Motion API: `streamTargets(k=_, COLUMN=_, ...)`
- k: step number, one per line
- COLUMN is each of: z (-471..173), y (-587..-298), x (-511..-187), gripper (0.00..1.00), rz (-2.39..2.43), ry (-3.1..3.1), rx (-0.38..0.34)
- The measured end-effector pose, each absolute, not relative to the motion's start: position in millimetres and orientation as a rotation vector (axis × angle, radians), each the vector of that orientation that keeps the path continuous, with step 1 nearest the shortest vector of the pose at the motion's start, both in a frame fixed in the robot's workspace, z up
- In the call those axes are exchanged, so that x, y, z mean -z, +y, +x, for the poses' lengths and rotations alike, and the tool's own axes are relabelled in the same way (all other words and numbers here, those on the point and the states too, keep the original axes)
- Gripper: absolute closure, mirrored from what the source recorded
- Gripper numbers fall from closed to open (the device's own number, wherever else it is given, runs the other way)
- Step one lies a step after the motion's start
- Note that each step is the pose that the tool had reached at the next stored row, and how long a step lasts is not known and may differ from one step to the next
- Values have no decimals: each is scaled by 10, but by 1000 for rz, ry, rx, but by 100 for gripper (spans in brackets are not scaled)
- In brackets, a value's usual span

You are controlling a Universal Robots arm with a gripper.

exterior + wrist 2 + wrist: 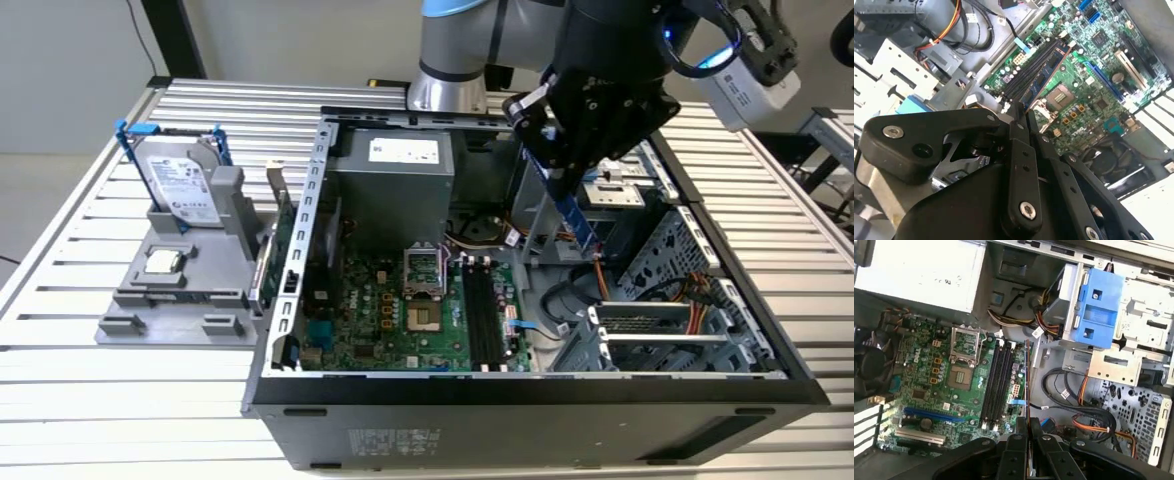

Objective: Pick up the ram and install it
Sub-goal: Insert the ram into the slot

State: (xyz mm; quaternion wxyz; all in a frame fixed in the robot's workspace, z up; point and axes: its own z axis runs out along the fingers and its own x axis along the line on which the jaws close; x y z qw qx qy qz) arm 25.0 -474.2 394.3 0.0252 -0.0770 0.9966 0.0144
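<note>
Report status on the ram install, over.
Status: end effector shut on ram, above the open case. Stick hangs beside the motherboard, not seated in the black slots. Nothing seen between them.

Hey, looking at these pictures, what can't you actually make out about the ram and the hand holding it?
Grip: in the first wrist view the hand covers the ram's held end, so how deep it sits is hidden.
Slot: there the ram is edge-on; which of the memory slots it is meant for is unclear.
Height: in the exterior view the ram's gap to the motherboard cannot be judged.
</note>
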Motion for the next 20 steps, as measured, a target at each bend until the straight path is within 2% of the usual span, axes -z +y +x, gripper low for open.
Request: streamTargets(k=20, z=250, y=-4742, x=-3937, gripper=100, rz=229, ry=3079, rx=-32)
